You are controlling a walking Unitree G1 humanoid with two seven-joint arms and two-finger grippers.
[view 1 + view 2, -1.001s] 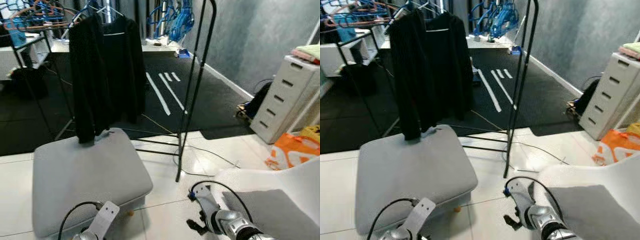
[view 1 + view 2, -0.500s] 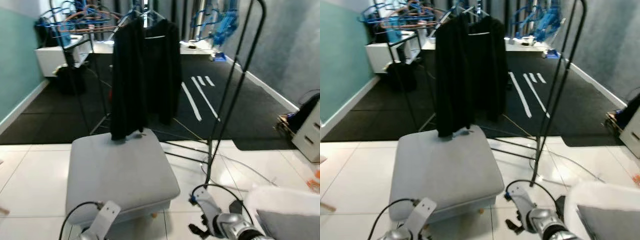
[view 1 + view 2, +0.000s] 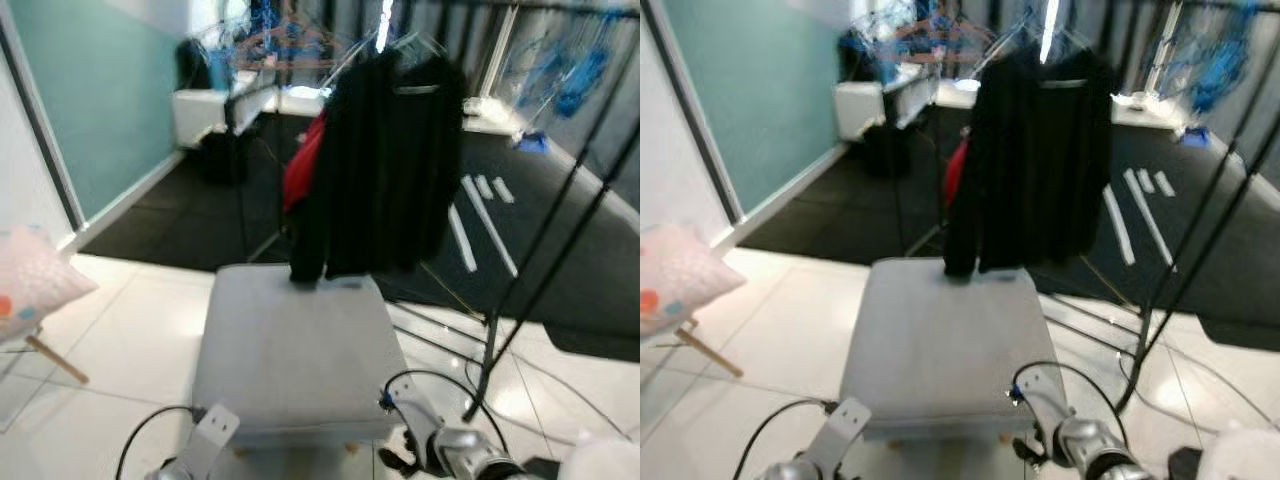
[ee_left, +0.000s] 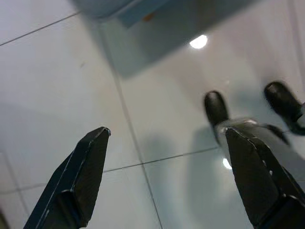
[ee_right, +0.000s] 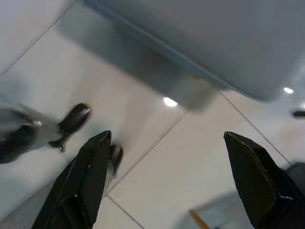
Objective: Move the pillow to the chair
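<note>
Your pillow (image 3: 35,282) sits far left beside the grey stool (image 3: 292,350), while both grippers (image 4: 167,176) (image 5: 167,176) hang spread apart over floor tiles

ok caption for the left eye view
Grey ottoman under black garments on a rack, pink pillow at far left.

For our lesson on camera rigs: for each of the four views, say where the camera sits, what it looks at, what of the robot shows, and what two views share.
Left eye view: on the head, looking forward and down at the grey ottoman, black garments and pink pillow; both arms at the bottom.
Right eye view: beside it, same scene, slightly shifted.
Left wrist view: on the left wrist, facing the white tiled floor; left gripper, jaws open.
Right wrist view: on the right wrist, facing the floor; right gripper, jaws open.
Shared: both wrist views catch the ottoman's edge.
</note>
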